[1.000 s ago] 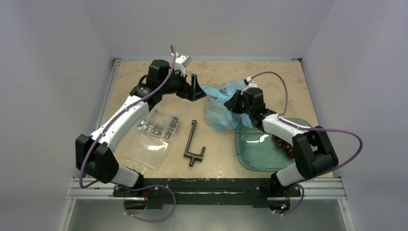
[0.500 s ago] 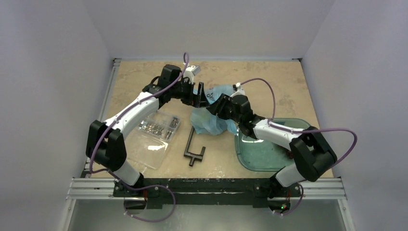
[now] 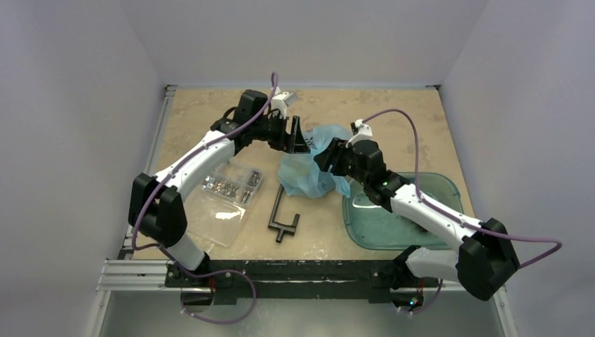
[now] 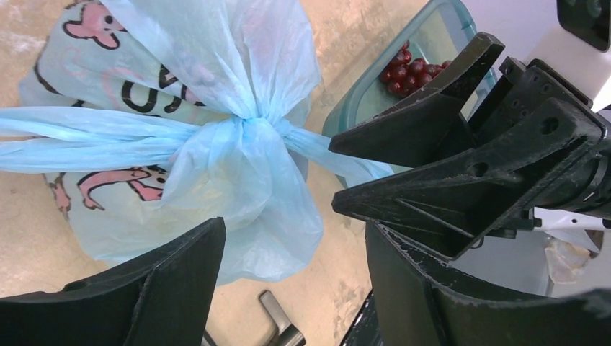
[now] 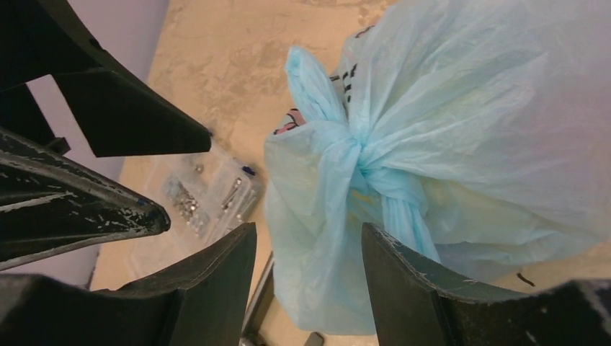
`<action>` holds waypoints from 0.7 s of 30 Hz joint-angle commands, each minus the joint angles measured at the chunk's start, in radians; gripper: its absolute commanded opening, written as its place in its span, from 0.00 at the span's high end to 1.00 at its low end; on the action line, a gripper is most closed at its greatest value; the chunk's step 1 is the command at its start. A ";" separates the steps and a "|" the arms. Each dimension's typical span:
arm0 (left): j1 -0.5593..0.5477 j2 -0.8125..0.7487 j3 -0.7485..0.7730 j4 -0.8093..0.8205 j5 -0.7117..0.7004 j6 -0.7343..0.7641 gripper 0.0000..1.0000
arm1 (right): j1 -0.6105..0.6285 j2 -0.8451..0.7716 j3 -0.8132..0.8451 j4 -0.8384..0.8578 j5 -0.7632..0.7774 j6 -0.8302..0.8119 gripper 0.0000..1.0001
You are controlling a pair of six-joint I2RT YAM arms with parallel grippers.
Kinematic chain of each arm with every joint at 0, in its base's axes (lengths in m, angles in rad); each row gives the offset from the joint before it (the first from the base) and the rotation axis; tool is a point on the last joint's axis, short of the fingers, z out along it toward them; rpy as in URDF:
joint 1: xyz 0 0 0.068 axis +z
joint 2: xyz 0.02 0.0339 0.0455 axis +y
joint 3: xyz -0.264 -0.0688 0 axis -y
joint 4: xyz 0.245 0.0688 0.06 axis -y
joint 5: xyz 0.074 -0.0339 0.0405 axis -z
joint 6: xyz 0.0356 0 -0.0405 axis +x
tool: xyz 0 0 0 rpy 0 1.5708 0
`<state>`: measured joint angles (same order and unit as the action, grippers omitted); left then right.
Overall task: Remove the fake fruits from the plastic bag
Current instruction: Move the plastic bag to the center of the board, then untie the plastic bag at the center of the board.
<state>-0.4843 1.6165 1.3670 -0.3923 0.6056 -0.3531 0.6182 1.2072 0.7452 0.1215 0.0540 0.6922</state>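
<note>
The plastic bag (image 3: pixel 306 173) is light blue with pink and black print and lies knotted shut mid-table. Its knot (image 4: pixel 248 131) shows close up in both wrist views, and the fake fruits inside are hidden. A dark red grape bunch (image 4: pixel 403 66) lies outside it in the green tray (image 3: pixel 438 188). My left gripper (image 3: pixel 297 137) hovers at the bag's far left side, open, with the bag (image 4: pixel 216 180) just beyond its fingers. My right gripper (image 3: pixel 325 157) faces it from the right, open, over a fold of the bag (image 5: pixel 324 238). Neither holds anything.
A clear open compartment box of screws (image 3: pixel 223 198) lies left of centre. A black T-shaped metal tool (image 3: pixel 280 210) rests just below the plastic bag. The green tray sits under my right arm at the near right. Walls close in on three sides.
My right gripper went from nearly shut to open and now sits at the bag's right. The left gripper moved right up to the bag and narrowed a little. The bag shifted left.
</note>
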 commanded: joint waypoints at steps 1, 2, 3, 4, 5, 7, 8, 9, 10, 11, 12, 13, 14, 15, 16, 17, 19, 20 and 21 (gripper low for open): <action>-0.026 0.036 0.047 -0.033 0.033 -0.036 0.30 | 0.000 -0.022 0.067 -0.103 0.099 -0.069 0.45; -0.034 0.044 0.052 -0.045 0.023 -0.030 0.31 | -0.001 -0.025 0.076 -0.108 0.115 -0.071 0.45; -0.045 0.056 0.060 -0.055 0.012 -0.024 0.32 | -0.004 -0.026 0.084 -0.116 0.139 -0.072 0.45; -0.057 0.066 0.068 -0.067 0.005 -0.019 0.33 | -0.008 -0.026 0.093 -0.120 0.150 -0.072 0.46; -0.070 0.082 0.079 -0.078 -0.001 -0.016 0.34 | -0.015 -0.025 0.100 -0.120 0.154 -0.072 0.46; -0.092 0.102 0.085 -0.091 -0.021 -0.010 0.36 | -0.036 -0.018 0.109 -0.120 0.140 -0.070 0.46; -0.104 0.109 0.087 -0.097 -0.042 -0.003 0.37 | -0.051 -0.014 0.114 -0.120 0.126 -0.064 0.47; -0.115 0.116 0.090 -0.106 -0.064 0.008 0.38 | -0.068 -0.011 0.118 -0.120 0.104 -0.057 0.47; -0.124 0.126 0.097 -0.119 -0.085 0.018 0.39 | -0.091 -0.008 0.117 -0.120 0.068 -0.053 0.47; -0.131 0.140 0.110 -0.131 -0.100 0.026 0.41 | -0.114 -0.006 0.112 -0.112 0.029 -0.051 0.47; -0.136 0.154 0.126 -0.152 -0.113 0.036 0.44 | -0.134 -0.001 0.105 -0.096 -0.011 -0.051 0.47; -0.141 0.167 0.144 -0.172 -0.130 0.046 0.45 | -0.147 0.007 0.101 -0.082 -0.043 -0.057 0.47; -0.144 0.176 0.159 -0.190 -0.147 0.058 0.47 | -0.153 0.021 0.102 -0.079 -0.050 -0.068 0.47; -0.147 0.179 0.167 -0.198 -0.163 0.067 0.48 | -0.158 0.040 0.115 -0.093 -0.063 -0.077 0.47; -0.151 0.178 0.170 -0.203 -0.181 0.077 0.48 | -0.166 0.056 0.129 -0.115 -0.068 -0.082 0.46; -0.156 0.174 0.169 -0.206 -0.208 0.089 0.48 | -0.168 0.076 0.141 -0.139 -0.074 -0.089 0.46; -0.162 0.166 0.171 -0.214 -0.260 0.109 0.42 | -0.173 0.088 0.142 -0.140 -0.088 -0.089 0.46; -0.162 0.164 0.171 -0.214 -0.279 0.114 0.38 | -0.174 0.092 0.139 -0.132 -0.101 -0.089 0.46; -0.163 0.165 0.175 -0.213 -0.296 0.120 0.35 | -0.173 0.094 0.138 -0.127 -0.119 -0.087 0.45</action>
<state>-0.6388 1.8027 1.4967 -0.5854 0.4191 -0.2893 0.4492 1.2961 0.8433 0.0002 0.0116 0.6273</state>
